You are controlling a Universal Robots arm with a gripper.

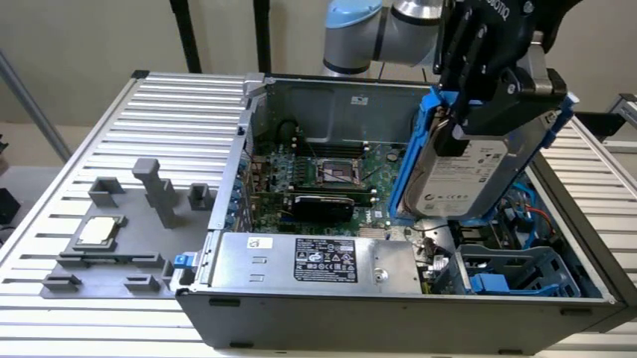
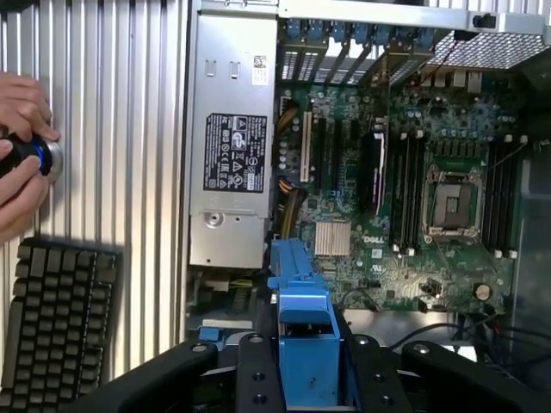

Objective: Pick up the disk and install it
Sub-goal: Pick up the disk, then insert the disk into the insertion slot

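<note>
My gripper (image 1: 490, 101) has its jaws pinched on the disk (image 1: 463, 183), gripping its blue carrier (label facing outward). The disk is tilted on edge above the exterior view's right side of the open computer case (image 1: 398, 321). Pick-up looks done; the disk is not yet seated in the drive cage (image 1: 508, 272)

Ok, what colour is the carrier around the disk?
Bright blue, best in the exterior view: the carrier frames the disk in the pincer.

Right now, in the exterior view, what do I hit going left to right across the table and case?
silver chip → power-supply box → disk, clamped in the jaws
</note>
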